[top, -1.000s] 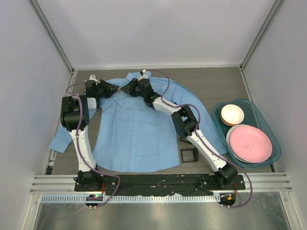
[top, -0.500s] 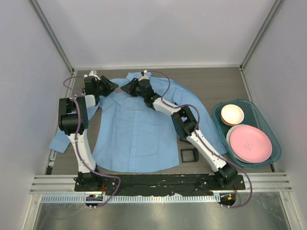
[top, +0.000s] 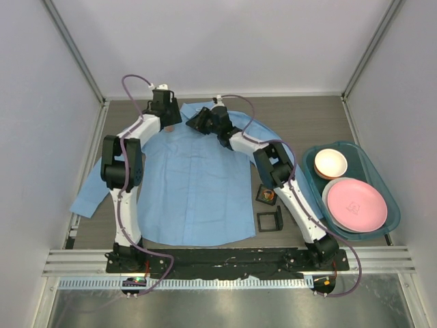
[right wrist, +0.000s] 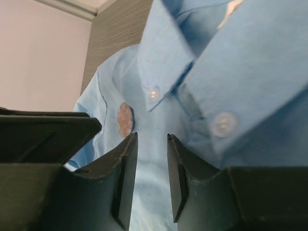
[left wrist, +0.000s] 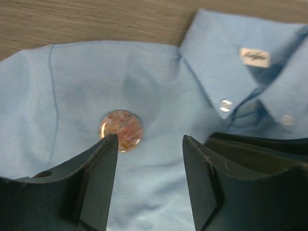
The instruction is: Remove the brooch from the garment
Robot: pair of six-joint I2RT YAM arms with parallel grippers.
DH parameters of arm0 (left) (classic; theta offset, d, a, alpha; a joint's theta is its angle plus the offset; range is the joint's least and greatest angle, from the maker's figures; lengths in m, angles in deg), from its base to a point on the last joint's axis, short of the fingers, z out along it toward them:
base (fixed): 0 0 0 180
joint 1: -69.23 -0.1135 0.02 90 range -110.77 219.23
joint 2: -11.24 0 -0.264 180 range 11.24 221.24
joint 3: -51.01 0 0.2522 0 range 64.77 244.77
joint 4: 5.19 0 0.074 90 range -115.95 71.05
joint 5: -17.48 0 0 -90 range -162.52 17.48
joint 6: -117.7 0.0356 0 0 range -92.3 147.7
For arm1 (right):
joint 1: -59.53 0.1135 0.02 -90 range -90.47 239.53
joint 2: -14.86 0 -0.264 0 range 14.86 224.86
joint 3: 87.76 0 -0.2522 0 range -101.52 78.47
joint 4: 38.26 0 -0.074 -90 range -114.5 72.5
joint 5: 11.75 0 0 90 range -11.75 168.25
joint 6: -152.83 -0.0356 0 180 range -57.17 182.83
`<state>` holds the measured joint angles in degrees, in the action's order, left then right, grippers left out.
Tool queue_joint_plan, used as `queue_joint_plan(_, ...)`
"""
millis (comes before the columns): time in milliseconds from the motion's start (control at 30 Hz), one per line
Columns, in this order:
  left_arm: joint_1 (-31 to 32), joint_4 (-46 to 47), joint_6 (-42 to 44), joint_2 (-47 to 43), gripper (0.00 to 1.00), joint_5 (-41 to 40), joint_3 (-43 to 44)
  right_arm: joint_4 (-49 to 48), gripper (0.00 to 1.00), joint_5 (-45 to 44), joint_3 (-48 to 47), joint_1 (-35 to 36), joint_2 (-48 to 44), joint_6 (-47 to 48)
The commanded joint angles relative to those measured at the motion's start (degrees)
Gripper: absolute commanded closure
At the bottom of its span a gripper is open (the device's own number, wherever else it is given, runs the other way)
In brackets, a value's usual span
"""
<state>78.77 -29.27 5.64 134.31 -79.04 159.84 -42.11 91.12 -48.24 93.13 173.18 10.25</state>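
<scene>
- The garment [top: 194, 181] lies flat mid-table, its collar [left wrist: 226, 62] toward 12 o'clock.
- The brooch [left wrist: 121, 130], round and mottled, sits on the garment at 9 o'clock from the collar.
- The left gripper [left wrist: 149, 142] hovers over it, jaws wide apart, one fingertip just beside the brooch, nothing held.
- The right gripper [right wrist: 151, 139] hangs at the collar, jaws a little apart, gripping nothing.

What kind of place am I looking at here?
Probably a lab robot test cell: plain white panels wall in a wood-look table, a left arm and right arm are bolted at its near edge, and a shirt is laid out flat.
</scene>
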Motion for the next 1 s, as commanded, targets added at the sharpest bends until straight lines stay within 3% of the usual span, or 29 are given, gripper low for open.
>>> queue_joint_plan(0, 1.18, -9.61, 5.28, 3.05, 0.39, -9.65, 5.38, -0.59, 0.63, 0.41, 3.05, -1.08, -6.79, 2.22)
queue_joint_plan(167, 1.53, -21.72, 3.35, 9.9, 0.41, -12.28, 16.1, -3.4, 0.63, 1.46, 8.32, -3.28, -8.2, -2.61)
queue_joint_plan(967, 1.62, -30.54, 3.7, 18.96, 0.41, -10.79, 30.62, -6.65, 0.63, 4.45, 8.15, -3.02, -7.59, -2.62)
